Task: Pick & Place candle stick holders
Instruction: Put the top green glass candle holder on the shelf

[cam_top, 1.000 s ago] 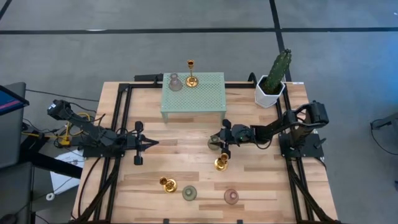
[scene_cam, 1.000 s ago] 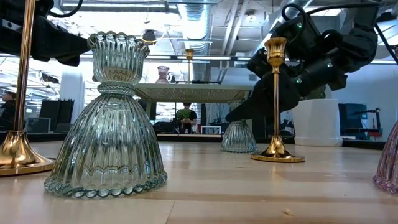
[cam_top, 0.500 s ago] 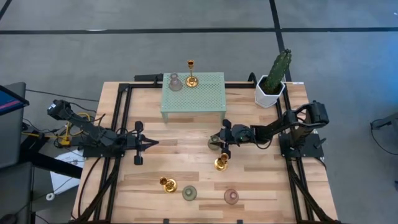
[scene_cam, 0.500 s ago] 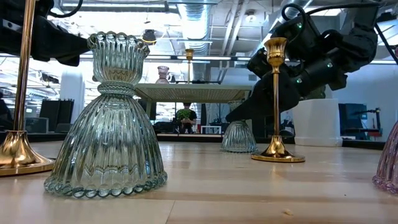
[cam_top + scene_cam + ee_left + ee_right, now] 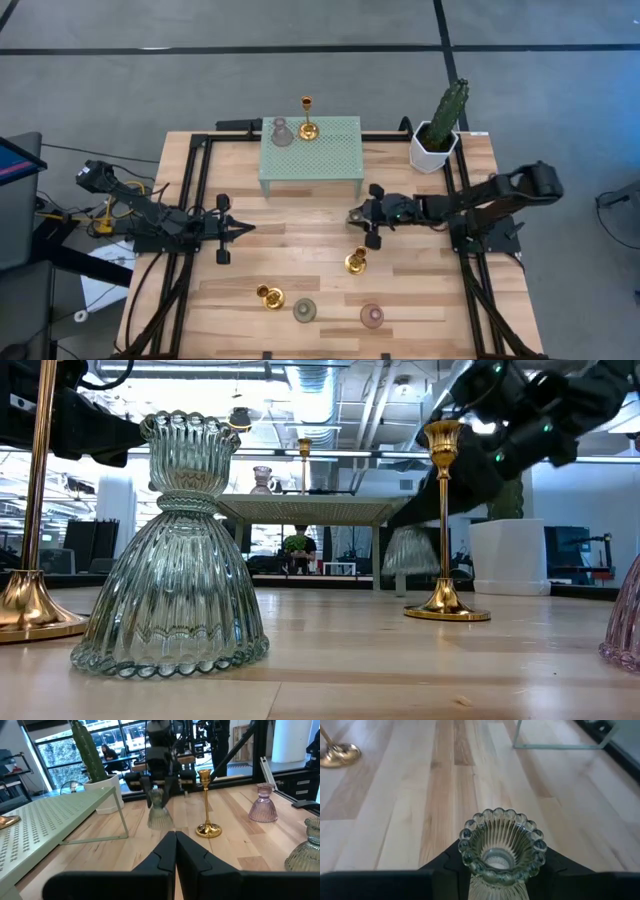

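Near the front edge: one gold holder (image 5: 268, 296), one green ribbed glass holder (image 5: 304, 310), one pink (image 5: 372, 316). Mid-table: right gripper (image 5: 358, 214) slanting downward, clamped on second green holder (image 5: 412, 550), now lifted off wood. Left gripper (image 5: 240, 230) closed, empty. Farther: two holders on mint stand (image 5: 335, 152).

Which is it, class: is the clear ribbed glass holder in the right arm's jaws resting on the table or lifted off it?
Lifted. The glass holder hangs above the table, with a gap visible beneath its base.
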Controlling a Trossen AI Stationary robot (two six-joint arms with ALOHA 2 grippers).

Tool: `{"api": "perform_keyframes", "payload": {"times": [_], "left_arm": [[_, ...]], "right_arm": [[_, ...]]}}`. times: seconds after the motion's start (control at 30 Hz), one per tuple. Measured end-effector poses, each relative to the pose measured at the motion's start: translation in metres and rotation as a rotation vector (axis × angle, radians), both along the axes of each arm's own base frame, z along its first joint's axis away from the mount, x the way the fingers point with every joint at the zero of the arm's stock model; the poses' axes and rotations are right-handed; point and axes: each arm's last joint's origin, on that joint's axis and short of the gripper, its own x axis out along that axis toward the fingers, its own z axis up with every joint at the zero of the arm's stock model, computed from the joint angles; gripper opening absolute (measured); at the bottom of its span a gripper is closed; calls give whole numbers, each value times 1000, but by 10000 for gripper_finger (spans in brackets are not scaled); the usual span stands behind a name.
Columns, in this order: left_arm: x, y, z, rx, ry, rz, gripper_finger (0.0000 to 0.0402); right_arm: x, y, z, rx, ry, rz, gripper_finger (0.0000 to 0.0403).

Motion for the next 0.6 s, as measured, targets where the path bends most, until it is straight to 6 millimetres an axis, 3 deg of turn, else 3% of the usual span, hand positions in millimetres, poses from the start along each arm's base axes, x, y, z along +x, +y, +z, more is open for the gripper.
{"api": "perform_keyframes", "payload": {"times": [0.6], "left_arm": [[0,0,0,0,0,0,6]], "right_arm": [[-56,-5,80,7,-90,-78,123]]}}
